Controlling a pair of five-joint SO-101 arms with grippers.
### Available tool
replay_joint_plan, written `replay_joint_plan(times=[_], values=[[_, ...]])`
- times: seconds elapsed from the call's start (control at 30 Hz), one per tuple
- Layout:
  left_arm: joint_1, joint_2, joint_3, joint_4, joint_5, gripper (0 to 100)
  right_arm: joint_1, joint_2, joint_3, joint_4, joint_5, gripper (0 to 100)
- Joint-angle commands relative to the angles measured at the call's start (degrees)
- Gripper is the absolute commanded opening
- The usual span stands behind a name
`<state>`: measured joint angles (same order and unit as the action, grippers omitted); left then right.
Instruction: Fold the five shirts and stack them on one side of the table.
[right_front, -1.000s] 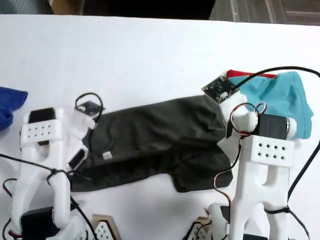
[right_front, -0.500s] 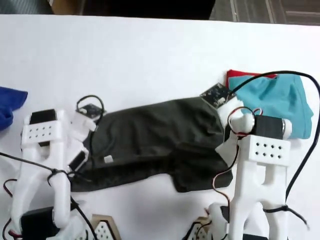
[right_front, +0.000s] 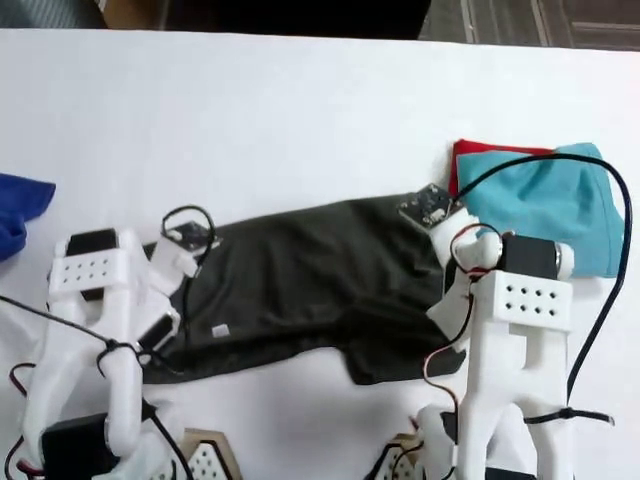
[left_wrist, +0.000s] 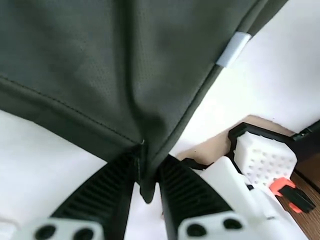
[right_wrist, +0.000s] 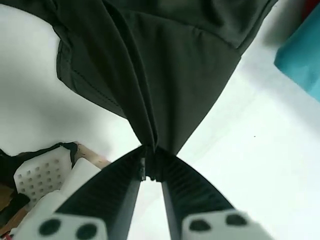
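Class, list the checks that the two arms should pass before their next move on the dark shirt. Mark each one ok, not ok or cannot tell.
1. Left gripper shut on the edge of the dark grey fabric shirt: ok.
2. Right gripper shut on the same shirt: ok.
3. Shirt lying flat between the two grips: not ok, it is creased and bunched.
4. Folded teal shirt lying on the red shirt at the right side: ok.
5. Bare white table beyond the dark shirt to fold onto: ok.
6. Crumpled blue shirt at the left edge, apart from the left arm: ok.
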<state>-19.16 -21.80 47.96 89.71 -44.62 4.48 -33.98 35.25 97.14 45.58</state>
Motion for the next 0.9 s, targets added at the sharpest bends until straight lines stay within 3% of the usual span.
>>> replay_joint_plan(times=[0.0,0.17,0.53,0.67,0.77,0.87], values=[[-0.5,-1.2,3.0,-3.3,-0.6,3,0.6,-1.5,0.8,0.1,0.6,2.2],[-0.4,-1.2,7.7,-9.5,-0.5,3,0.6,-1.9,4.2,-1.5,0.6,2.2],[-0.4,-1.2,7.9,-9.8,-0.7,6,0.6,-2.0,5.7,-1.5,0.6,2.6],[-0.5,-1.5,7.6,-9.8,-2.3,25,0.6,-2.0,4.3,-1.5,0.4,11.8],[-0.4,-1.8,5.6,-9.8,-2.5,25,0.0,-2.0,1.3,-1.5,0.7,20.7],[-0.5,-1.8,-1.9,-9.1,-2.1,24,-1.1,-2.0,-2.5,-3.8,0.4,22.8]])
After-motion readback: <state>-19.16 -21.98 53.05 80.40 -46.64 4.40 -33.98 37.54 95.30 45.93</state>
